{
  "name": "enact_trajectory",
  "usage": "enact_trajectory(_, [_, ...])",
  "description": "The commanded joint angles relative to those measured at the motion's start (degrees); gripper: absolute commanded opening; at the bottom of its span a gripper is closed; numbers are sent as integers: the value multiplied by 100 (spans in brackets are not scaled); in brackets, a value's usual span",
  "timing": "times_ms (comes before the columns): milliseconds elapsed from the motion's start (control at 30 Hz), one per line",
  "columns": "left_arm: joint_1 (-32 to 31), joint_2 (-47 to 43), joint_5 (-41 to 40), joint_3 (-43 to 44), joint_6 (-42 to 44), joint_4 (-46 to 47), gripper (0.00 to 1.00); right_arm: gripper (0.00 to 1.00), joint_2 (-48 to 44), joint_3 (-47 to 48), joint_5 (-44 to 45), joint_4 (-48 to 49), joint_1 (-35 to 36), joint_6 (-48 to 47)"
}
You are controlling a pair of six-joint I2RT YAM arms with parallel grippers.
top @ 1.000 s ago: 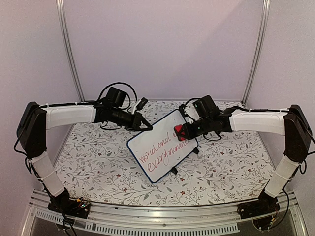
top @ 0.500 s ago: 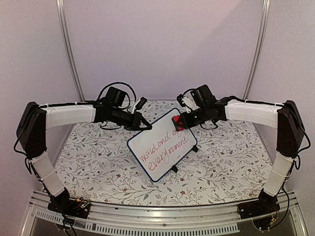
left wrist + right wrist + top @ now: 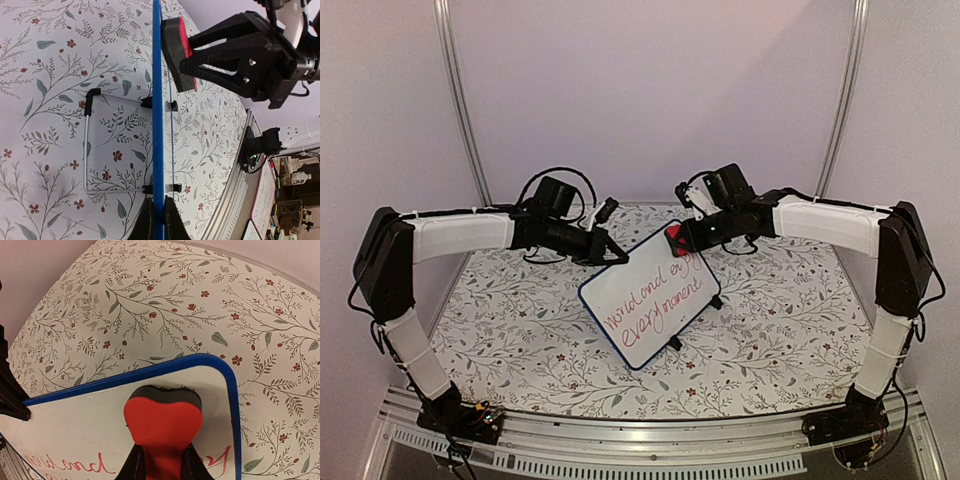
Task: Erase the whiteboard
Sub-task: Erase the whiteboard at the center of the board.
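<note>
- The whiteboard (image 3: 650, 300) stands propped on the tabletop (image 3: 520, 340) between the 2 tools. Its upper left edge sits inside the left tool (image 3: 613, 258), and its far top corner lies just under the right tool (image 3: 685, 240).
- 2 lines of red handwriting (image 3: 655, 297) cover the face below the right tool. Line 1 seems to begin "world and" and line 2 looks like "every moment", though neither is certain. No brand or label shows.
- The left tool is clenched on the thin blue frame (image 3: 158, 125), steadying the board.
- The right tool is grasping the red eraser (image 3: 673, 235), felt side toward the board face at that corner. Whether it presses, I cannot tell.
- To do this step well, I judge: lay the felt flat, press lightly and sweep down through the writing in overlapping strokes. The left pinch should be firm so the board does not swing on its wire stand (image 3: 87, 150).
</note>
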Motion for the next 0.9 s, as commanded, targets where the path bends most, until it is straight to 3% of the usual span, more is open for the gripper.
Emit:
enact_trajectory(0, [-132, -108, 382, 85, 312, -55, 0, 8, 183, -19, 67, 127, -40, -38])
enact_trajectory(467, [-133, -110, 390, 85, 307, -57, 0, 8, -438, -1493, -150, 441, -40, 66])
enact_trajectory(867, [-129, -126, 398, 85, 307, -58, 0, 7, -566, -1618, -202, 541, -40, 125])
